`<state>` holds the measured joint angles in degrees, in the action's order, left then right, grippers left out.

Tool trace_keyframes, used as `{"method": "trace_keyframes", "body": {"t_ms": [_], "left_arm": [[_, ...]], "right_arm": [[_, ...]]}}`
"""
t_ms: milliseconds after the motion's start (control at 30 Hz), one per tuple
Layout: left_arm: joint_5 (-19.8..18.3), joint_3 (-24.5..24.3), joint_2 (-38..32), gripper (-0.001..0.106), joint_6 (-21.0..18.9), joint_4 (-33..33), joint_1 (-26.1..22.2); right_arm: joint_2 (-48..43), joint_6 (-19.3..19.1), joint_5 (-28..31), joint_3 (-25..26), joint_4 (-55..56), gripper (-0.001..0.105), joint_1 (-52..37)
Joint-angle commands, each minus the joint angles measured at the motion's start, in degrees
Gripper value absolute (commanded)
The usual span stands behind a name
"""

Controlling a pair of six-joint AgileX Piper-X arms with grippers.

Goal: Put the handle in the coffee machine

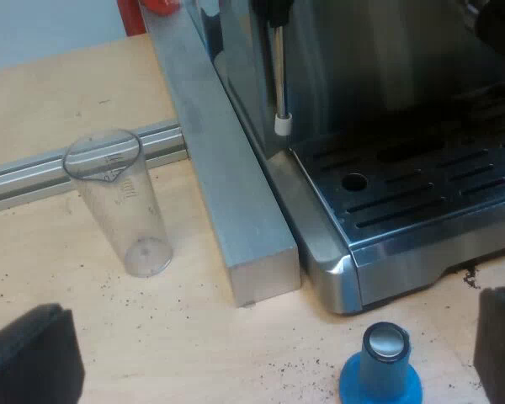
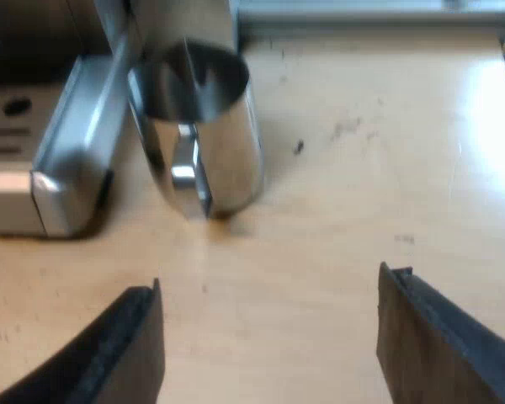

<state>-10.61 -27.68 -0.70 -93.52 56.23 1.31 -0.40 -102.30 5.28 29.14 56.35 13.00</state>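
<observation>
Black fingers of my left gripper [image 1: 265, 337] stand wide apart, holding nothing, over a pale wooden table [image 1: 194, 353] speckled with coffee grounds [image 1: 299, 366]. Just ahead, between them, is a blue tamper [image 1: 380, 370], cut off at its base. Farther ahead stand a clear measuring glass [image 1: 118, 202] and a square metal bar [image 1: 219, 168]. Beside the bar is the coffee machine [image 1: 320, 252], with its slotted drip tray [image 1: 421, 194] and thin steam pipe [image 1: 279, 76].

Beyond the bar a red shape [image 1: 158, 7] is cut off. I cannot tell whether it is the handle's end, so I cannot place the handle.

My right gripper [image 2: 269, 286] is likewise spread and empty, with a shiny steel jug [image 2: 198, 126] ahead.

I judge the handle stiff, heavy at its metal head, and best gripped across its dark shaft. The machine's upper front, where it would lock in, is cut off above the tray.
</observation>
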Motion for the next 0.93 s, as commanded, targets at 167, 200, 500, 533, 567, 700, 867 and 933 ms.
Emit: {"method": "trace_keyframes", "body": {"t_ms": [167,200,500,533,567,700,867,933], "left_arm": [[0.58,-0.24,-7.34,0.096,-0.05,-1.04,0.18],[0.58,-0.24,-7.34,0.096,-0.05,-1.04,0.18],[0.58,-0.24,-8.09,0.096,-0.05,-1.04,0.18],[0.58,-0.24,-8.09,0.096,-0.05,-1.04,0.18],[0.58,-0.24,-8.09,0.096,-0.05,-1.04,0.18],[0.58,-0.24,-8.09,0.096,-0.05,-1.04,0.18],[0.58,-0.24,-8.09,0.096,-0.05,-1.04,0.18],[0.58,-0.24,-8.09,0.096,-0.05,-1.04,0.18]], "right_arm": [[-2.45,-0.34,-0.4,-0.29,0.04,0.058,-0.2],[-2.45,-0.34,-0.4,-0.29,0.04,0.058,-0.2],[-2.45,-0.34,-0.4,-0.29,0.04,0.058,-0.2],[-2.45,-0.34,-0.4,-0.29,0.04,0.058,-0.2],[-2.45,-0.34,-0.4,-0.29,0.04,0.058,-0.2],[-2.45,-0.34,-0.4,-0.29,0.04,0.058,-0.2],[-2.45,-0.34,-0.4,-0.29,0.04,0.058,-0.2],[-2.45,-0.34,-0.4,-0.29,0.04,0.058,-0.2]]}}
